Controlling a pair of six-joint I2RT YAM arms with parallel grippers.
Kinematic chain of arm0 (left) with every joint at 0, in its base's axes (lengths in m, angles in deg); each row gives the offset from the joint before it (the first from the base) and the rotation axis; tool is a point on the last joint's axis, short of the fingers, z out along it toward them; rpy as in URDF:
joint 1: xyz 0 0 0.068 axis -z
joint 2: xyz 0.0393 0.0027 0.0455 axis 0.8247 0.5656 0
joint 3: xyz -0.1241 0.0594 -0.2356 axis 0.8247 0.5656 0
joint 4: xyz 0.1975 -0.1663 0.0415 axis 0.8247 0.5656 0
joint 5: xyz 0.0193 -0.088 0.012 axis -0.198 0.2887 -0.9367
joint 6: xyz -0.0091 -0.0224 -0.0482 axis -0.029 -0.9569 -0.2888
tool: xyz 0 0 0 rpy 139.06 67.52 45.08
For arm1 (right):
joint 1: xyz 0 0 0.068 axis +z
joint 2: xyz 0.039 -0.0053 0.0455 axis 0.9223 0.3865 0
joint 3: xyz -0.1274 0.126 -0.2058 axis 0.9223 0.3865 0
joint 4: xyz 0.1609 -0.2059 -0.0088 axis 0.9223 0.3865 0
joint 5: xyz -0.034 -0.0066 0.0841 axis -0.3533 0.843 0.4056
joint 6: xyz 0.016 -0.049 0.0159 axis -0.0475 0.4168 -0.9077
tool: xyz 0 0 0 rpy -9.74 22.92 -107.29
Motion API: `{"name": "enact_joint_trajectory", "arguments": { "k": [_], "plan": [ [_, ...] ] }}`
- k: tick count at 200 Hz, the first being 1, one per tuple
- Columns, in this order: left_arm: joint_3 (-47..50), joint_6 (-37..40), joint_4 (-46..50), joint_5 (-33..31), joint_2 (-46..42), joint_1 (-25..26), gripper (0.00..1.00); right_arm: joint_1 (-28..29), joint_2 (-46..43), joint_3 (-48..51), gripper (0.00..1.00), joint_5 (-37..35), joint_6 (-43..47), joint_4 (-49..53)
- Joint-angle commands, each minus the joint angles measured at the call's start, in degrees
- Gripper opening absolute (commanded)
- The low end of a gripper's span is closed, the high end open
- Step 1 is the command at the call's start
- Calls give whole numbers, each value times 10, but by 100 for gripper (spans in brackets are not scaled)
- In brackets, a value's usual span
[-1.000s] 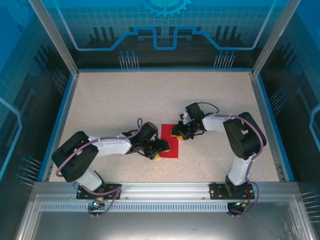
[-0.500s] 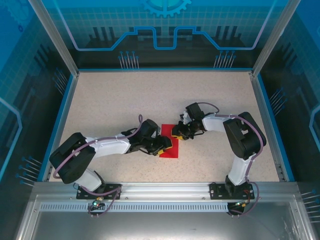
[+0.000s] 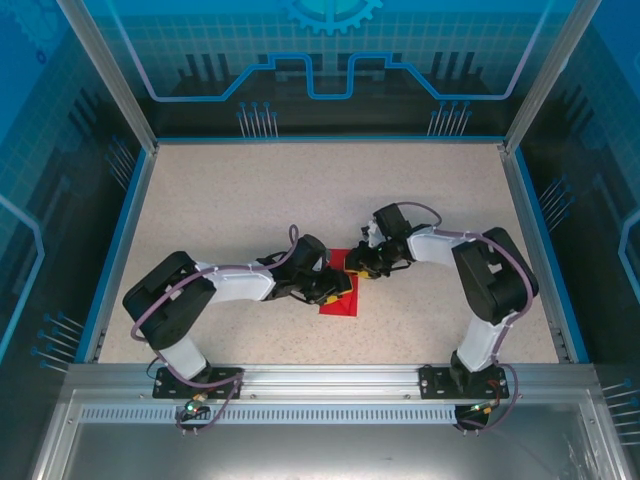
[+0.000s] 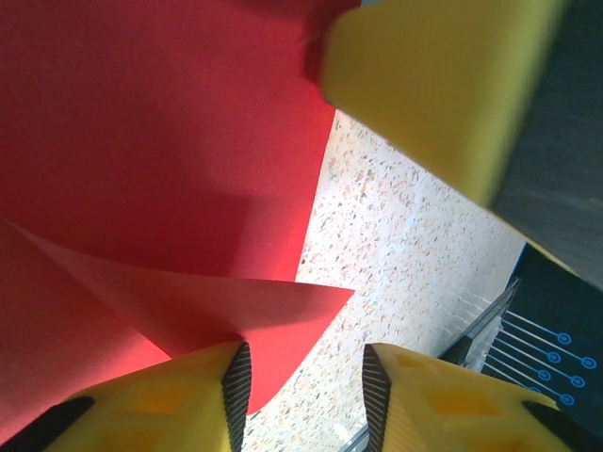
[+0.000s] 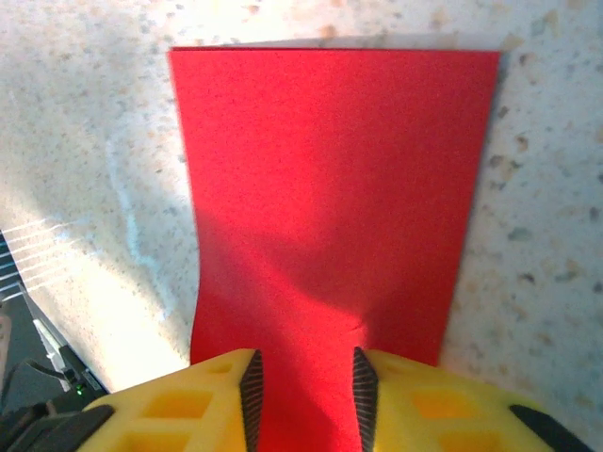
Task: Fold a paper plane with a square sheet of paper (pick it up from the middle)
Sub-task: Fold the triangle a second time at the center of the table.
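The square sheet of paper [image 3: 337,300] is bright red and lies on the speckled table between my two grippers. In the right wrist view the sheet [image 5: 330,169] reads as a flat upright rectangle, not a paper plane. My right gripper [image 5: 303,395] stands open low over its near end, and the paper buckles slightly between the fingers. In the left wrist view one pointed corner of the sheet [image 4: 283,315] is lifted off the table and rests against the left pad [image 4: 236,381]. My left gripper [image 4: 306,395] is open around that corner. From above, the left gripper [image 3: 338,287] and right gripper [image 3: 358,270] nearly meet.
The right gripper's yellow finger [image 4: 433,85] looms close at the top right of the left wrist view. Blue-edged walls [image 3: 130,200] ring the table, with the aluminium rail [image 3: 320,380] at the near edge. Bare speckled tabletop [image 3: 300,190] stretches behind the grippers.
My left arm has pushed right over the sheet, hiding more of the red, and its jaws have narrowed. The right gripper has stayed almost in place, its jaws a little wider.
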Motion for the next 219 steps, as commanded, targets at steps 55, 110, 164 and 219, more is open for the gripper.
{"name": "enact_joint_trajectory", "arguments": {
  "k": [55,110,164,219],
  "plan": [
    [-11,14,25,-21,12,4,24,-7,-120,82,39,16,72,51],
    [-12,12,35,-30,11,3,21,35,-99,87,33,26,93,37],
    [-6,8,33,-32,7,4,15,43,-66,78,29,35,90,20],
    [-6,9,34,-32,6,4,13,43,-56,78,22,52,83,3]
  ]
}}
